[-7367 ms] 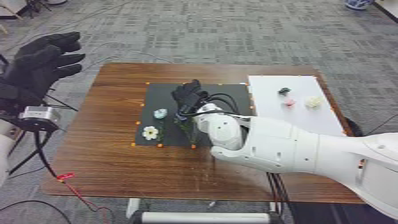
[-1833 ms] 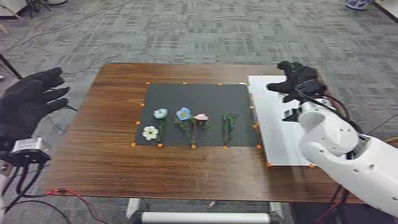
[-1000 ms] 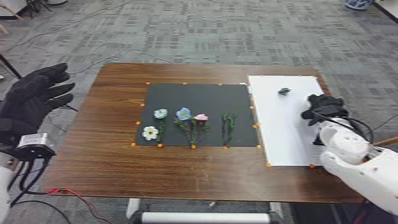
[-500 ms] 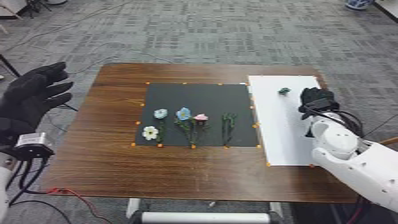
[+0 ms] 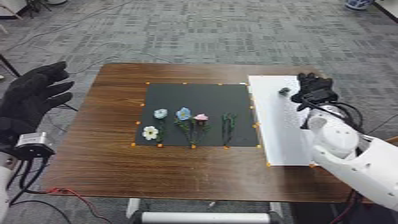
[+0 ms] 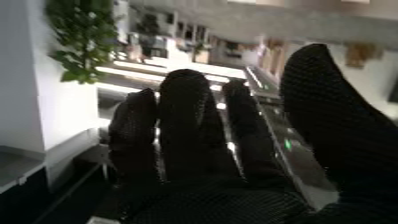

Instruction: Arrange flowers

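In the head view my right hand [image 5: 314,91] is over the far right part of the white board [image 5: 286,135], beside a small dark green piece [image 5: 284,91]. In the right wrist view the right hand [image 6: 187,125] is open, fingers straight and thumb apart. On the black mat [image 5: 200,95] lie a pale blue flower [image 5: 160,113], a white flower [image 5: 150,132], a blue flower [image 5: 183,113], a pink flower [image 5: 202,117] and green stems [image 5: 228,127]. The left hand [image 5: 31,97] is open off the table's left side. Whatever lies under the right hand is hidden.
The brown table [image 5: 169,172] surrounds the mat, and small orange markers line the mat's edges. My right forearm crosses the table's right edge and the near part of the white board.
The right hand has left the black mat for the white board, lately shifting toward its far end. The pink flower from the board now lies on the mat. The left hand has lowered slightly.
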Action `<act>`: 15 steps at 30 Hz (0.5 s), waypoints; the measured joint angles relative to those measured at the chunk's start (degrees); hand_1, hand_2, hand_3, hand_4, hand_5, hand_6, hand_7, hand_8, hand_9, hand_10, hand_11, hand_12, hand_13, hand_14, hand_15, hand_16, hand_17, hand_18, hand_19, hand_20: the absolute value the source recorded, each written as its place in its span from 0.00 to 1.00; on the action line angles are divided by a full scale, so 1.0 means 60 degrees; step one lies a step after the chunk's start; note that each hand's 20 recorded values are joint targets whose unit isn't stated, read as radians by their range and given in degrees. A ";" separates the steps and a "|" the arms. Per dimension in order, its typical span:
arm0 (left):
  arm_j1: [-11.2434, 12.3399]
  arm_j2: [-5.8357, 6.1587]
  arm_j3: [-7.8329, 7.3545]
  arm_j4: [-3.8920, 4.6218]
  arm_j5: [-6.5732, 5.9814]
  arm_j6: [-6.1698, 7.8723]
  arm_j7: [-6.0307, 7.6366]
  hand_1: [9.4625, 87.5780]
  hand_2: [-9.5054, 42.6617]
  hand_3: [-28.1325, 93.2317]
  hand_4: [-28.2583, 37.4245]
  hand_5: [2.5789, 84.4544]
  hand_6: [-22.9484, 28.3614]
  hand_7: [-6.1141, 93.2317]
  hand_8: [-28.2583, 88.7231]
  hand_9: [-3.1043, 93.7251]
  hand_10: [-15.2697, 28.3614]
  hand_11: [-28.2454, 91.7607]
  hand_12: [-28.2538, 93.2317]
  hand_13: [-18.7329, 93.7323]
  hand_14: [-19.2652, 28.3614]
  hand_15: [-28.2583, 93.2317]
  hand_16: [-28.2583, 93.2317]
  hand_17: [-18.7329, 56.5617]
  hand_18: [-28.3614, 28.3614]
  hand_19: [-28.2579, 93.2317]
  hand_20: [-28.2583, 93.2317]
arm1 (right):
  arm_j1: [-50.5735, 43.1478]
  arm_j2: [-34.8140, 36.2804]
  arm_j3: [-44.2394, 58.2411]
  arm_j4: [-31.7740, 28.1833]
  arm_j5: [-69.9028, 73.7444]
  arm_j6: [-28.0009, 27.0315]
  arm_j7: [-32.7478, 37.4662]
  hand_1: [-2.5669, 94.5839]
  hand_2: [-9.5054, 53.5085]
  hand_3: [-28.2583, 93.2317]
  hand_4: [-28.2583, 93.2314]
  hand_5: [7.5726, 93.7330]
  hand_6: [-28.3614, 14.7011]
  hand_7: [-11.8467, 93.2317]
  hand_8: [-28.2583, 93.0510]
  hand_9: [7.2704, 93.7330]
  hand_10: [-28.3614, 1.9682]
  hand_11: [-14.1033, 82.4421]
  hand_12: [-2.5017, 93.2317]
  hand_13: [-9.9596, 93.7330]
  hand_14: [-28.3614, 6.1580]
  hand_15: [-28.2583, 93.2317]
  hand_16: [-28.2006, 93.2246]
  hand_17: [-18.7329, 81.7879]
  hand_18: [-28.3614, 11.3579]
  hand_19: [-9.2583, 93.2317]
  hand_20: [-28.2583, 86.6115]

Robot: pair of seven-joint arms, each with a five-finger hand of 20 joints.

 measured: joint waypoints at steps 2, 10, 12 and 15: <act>0.0000 0.0006 0.0000 0.0000 0.0000 0.0000 0.0000 0.17 0.11 0.80 0.00 0.26 0.50 0.33 0.14 0.20 0.60 0.48 0.35 0.25 0.70 0.62 0.18 0.11 0.85 0.56 0.33 | 0.0030 0.0009 0.0100 0.0112 0.0125 -0.0257 0.0047 0.34 0.00 1.00 0.00 0.17 0.41 0.26 0.17 0.19 0.37 0.28 0.25 0.53 0.45 0.91 0.42 0.43 0.21 0.87 0.70; 0.0010 0.0041 -0.0007 0.0001 0.0003 -0.0001 0.0001 0.17 0.11 0.80 0.00 0.26 0.50 0.33 0.14 0.20 0.60 0.48 0.35 0.25 0.70 0.62 0.18 0.11 0.85 0.56 0.33 | 0.0443 -0.0184 0.0274 0.1673 0.1417 -0.2035 -0.0091 0.47 0.00 1.00 0.04 0.11 0.34 0.18 0.20 0.14 0.40 0.22 0.19 0.54 0.55 0.90 0.50 0.45 0.22 0.88 0.68; 0.0013 0.0046 -0.0007 0.0001 0.0003 -0.0005 0.0002 0.17 0.11 0.80 0.00 0.26 0.50 0.33 0.14 0.20 0.60 0.48 0.35 0.25 0.70 0.62 0.18 0.11 0.85 0.56 0.33 | 0.0630 -0.0295 0.0212 0.2193 0.1719 -0.2625 -0.0161 0.48 0.00 1.00 0.07 0.09 0.33 0.18 0.20 0.13 0.38 0.21 0.17 0.54 0.56 0.89 0.51 0.45 0.22 0.88 0.68; 0.0014 0.0060 -0.0007 0.0002 0.0004 -0.0007 0.0002 0.17 0.11 0.80 0.00 0.26 0.50 0.33 0.14 0.20 0.60 0.48 0.35 0.25 0.70 0.62 0.18 0.11 0.85 0.56 0.33 | 0.0784 -0.0469 0.0252 0.2889 0.2142 -0.2943 -0.0252 0.49 0.00 1.00 0.09 0.08 0.35 0.18 0.21 0.17 0.36 0.22 0.15 0.56 0.57 0.89 0.52 0.46 0.21 0.89 0.68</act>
